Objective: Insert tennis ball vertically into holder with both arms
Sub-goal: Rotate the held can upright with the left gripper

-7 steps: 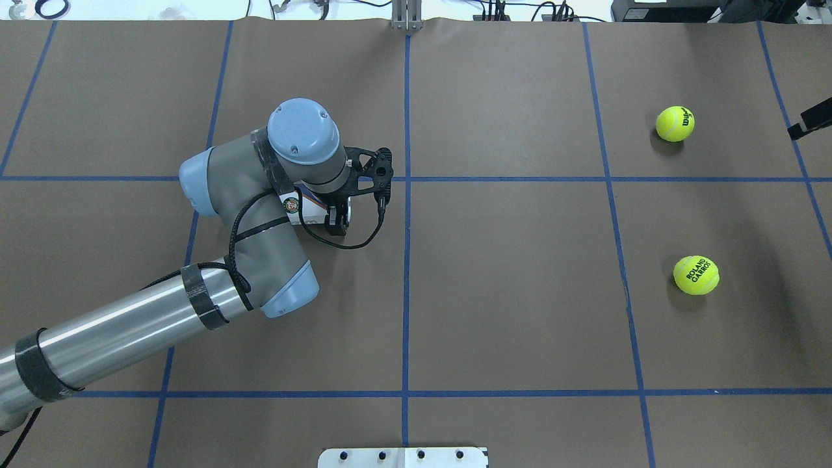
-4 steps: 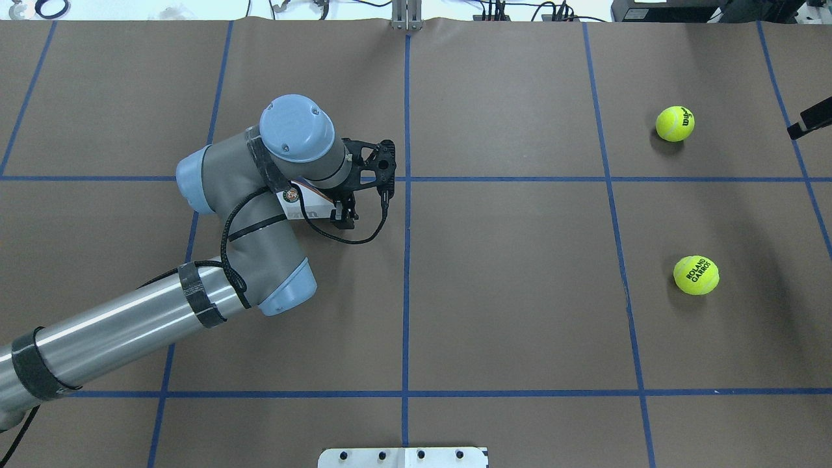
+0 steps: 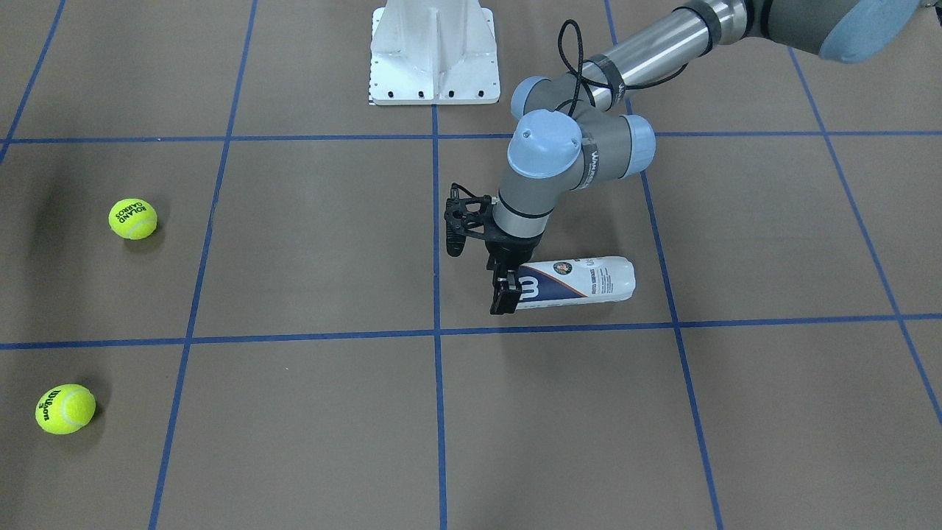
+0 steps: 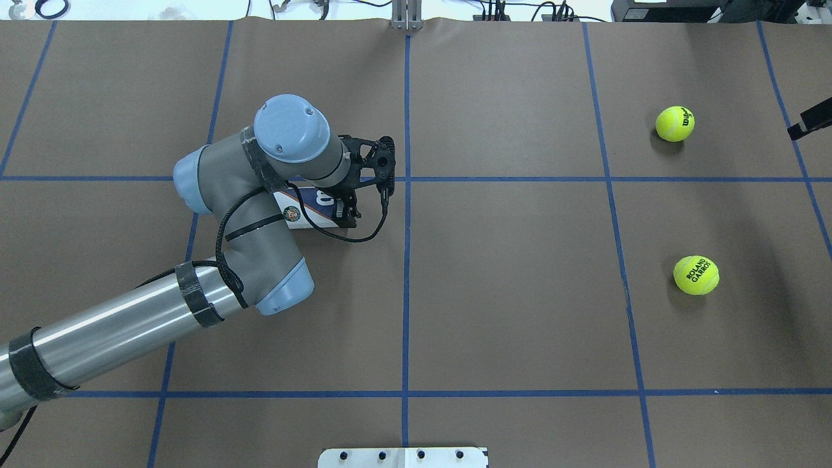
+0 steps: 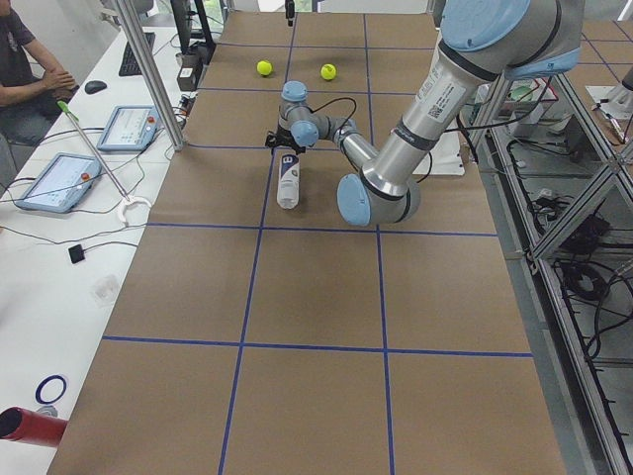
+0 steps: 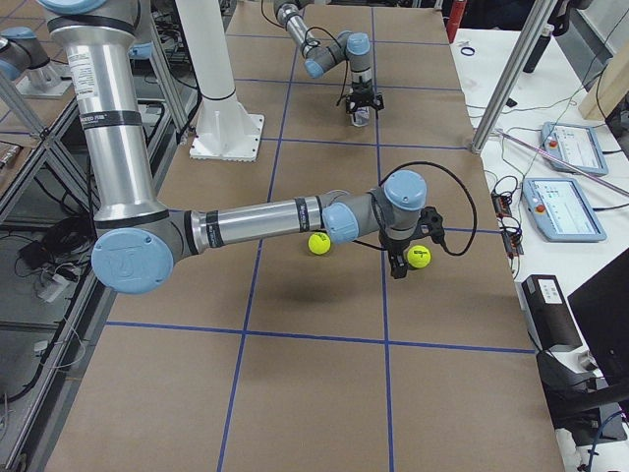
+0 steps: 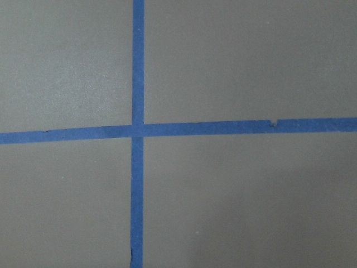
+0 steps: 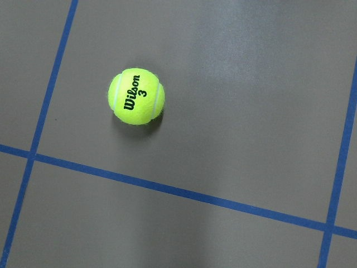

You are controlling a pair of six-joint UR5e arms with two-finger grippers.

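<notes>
The holder (image 3: 581, 278) lies on its side on the brown table, white and navy label up; it also shows in the overhead view (image 4: 305, 209). My left gripper (image 3: 506, 291) points down at its open end and is almost fully open there (image 4: 345, 211). Two yellow tennis balls lie far off on the robot's right: a Wilson ball (image 4: 675, 123) and a Roland Garros ball (image 4: 695, 275). My right gripper (image 6: 398, 264) hangs just beside the Wilson ball (image 6: 419, 257), which shows in the right wrist view (image 8: 135, 96). I cannot tell whether it is open.
The white pedestal base (image 3: 434, 55) stands at the robot's edge of the table. Blue tape lines grid the table. A metal post (image 5: 148, 69) and a side desk with tablets (image 5: 59, 178) and a seated person flank the far edge.
The left gripper's fingers have moved slightly at the holder's open end, and the holder has turned so its navy logo faces up. The balls and the right arm have not moved.
</notes>
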